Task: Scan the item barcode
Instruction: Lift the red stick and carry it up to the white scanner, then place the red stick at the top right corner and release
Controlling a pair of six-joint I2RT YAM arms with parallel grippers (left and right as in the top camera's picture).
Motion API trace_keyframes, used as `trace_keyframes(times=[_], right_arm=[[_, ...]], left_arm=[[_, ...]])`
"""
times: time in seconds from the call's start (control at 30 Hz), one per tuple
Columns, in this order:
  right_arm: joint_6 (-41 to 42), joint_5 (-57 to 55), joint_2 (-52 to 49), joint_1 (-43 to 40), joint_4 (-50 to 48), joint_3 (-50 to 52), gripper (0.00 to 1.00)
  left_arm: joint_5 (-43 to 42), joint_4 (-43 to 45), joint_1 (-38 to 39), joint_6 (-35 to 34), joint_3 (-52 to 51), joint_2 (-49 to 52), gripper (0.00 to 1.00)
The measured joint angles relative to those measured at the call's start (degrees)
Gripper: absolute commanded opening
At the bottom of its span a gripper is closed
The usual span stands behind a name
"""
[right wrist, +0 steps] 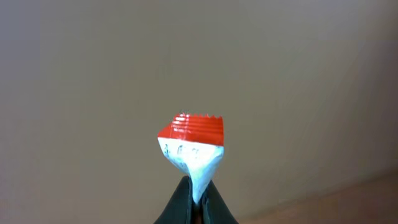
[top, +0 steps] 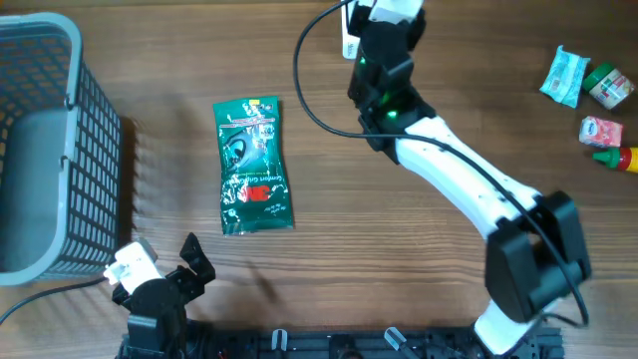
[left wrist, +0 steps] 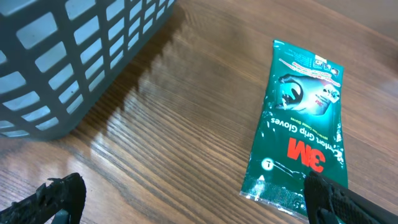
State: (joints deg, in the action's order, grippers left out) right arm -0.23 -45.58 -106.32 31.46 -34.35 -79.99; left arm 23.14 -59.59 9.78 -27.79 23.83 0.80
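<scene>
Packet, small and white with a red crimped top edge, pinched upright in my right fingers. Those fingers are closed tight on its lower end. Right wrist view shows it held up in the air against a plain grey-beige wall, with a strip of wood at the lower right corner. My right arm stretches across the tabletop toward the far edge, top centre of the overhead view. Can't make out the packet itself from above.

My left fingers are spread wide with nothing between them, low over the near-left part of the tabletop. Just ahead of them is a green 3M glove pack, lying flat, print up, touching neither set of fingers. Grey mesh basket stands at the far left, near the glove pack but not touching it.

Far-right cluster, well apart from my arm: teal packet, green-lidded jar, pink packet, small red-and-yellow bottle.
</scene>
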Motion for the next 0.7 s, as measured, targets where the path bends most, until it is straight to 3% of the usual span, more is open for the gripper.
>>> trace_keyframes(times=[0.17,0.37,0.7], right_arm=[[-10.88,3.1,-8.09,0.02,-12.81,-0.66,0.05],[-17.79,5.6,-18.67,-0.11,-13.75,-6.71,0.05],[-20.79,10.34,-32.15,-2.8,-14.38,-23.32,0.05]], left_arm=[[-0.02,-0.04,0.0,0.0,0.0,0.0,1.0],[0.0,-0.04,0.0,0.0,0.0,0.0,1.0],[0.0,-0.04,0.0,0.0,0.0,0.0,1.0]])
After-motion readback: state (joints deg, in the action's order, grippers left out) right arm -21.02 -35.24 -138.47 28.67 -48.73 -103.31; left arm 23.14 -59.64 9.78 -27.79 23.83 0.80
